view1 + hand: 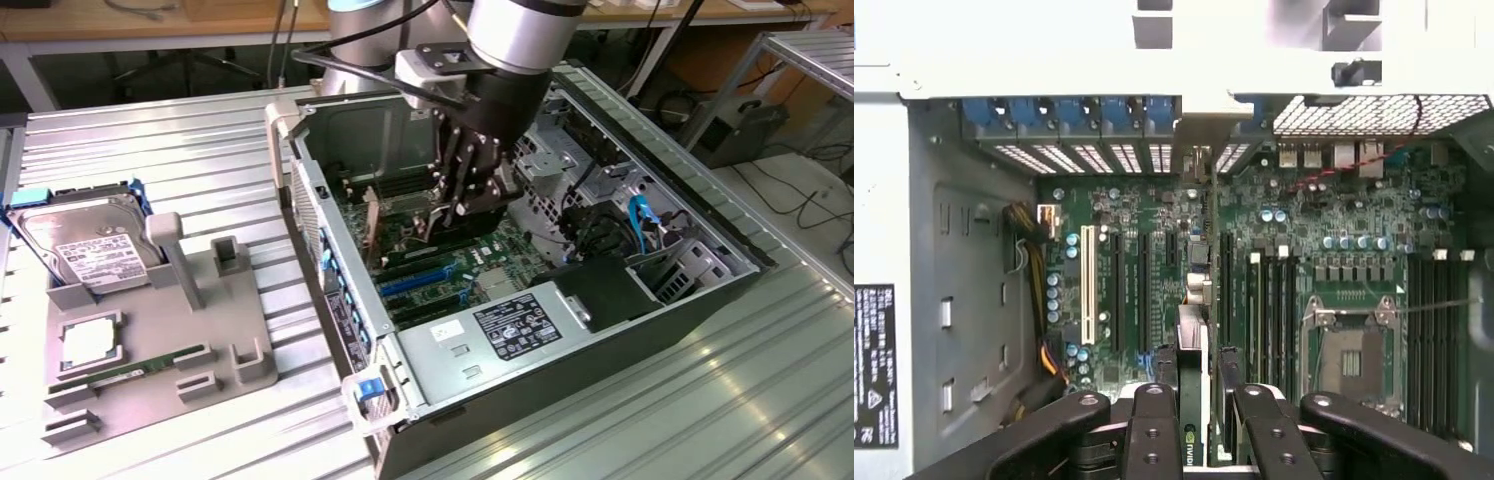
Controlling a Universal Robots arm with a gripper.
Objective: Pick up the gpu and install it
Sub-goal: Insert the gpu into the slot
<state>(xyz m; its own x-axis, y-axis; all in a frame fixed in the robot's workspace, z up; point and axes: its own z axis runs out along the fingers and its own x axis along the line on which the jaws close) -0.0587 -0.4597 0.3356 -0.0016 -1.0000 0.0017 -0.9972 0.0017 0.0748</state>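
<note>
One hand (454,205) reaching down into open computer case (694,215), fingers clamping gpu (1194,385) edge-on above motherboard (1154,205). Card hanging upright, bracket end pointing toward rear slot covers (1069,112). Install step underway, seemingly; card not yet visibly seating. Next move calling for lining card edge along expansion slot (1172,275), bracket meeting rear opening, then pressing straight down.

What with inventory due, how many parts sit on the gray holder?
3: hard drive propped at the far end, square chip mid-holder, green memory stick at the near edge.
</note>
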